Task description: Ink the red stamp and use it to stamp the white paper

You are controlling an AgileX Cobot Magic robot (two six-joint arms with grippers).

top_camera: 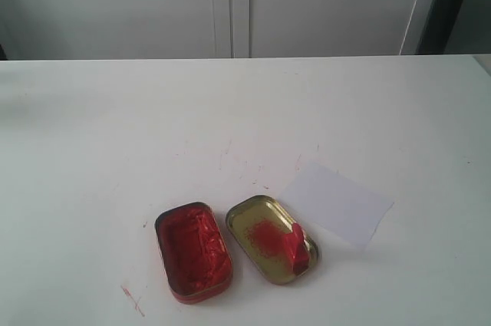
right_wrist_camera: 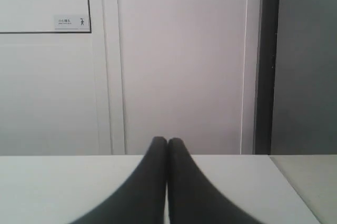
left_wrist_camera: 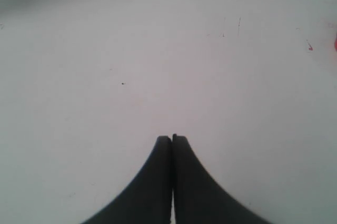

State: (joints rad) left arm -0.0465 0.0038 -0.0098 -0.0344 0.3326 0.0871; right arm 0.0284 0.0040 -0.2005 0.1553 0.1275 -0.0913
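Note:
The red stamp [top_camera: 298, 248] lies inside the gold tin lid [top_camera: 261, 222], at its right end beside a red smear. Left of the lid sits the open tin of red ink paste [top_camera: 193, 251]. The white paper [top_camera: 337, 203] lies flat just right of the lid; I see no mark on it. Neither arm shows in the exterior view. My left gripper [left_wrist_camera: 171, 138] is shut and empty over bare white tabletop. My right gripper [right_wrist_camera: 167, 140] is shut and empty, low over the table and facing the wall.
The white table [top_camera: 115, 134] carries faint red specks and a red streak [top_camera: 132, 300] near the front left. White cabinet doors [right_wrist_camera: 179, 60] and a dark door frame [right_wrist_camera: 271, 60] stand behind the table. A red speck [left_wrist_camera: 310, 48] shows in the left wrist view.

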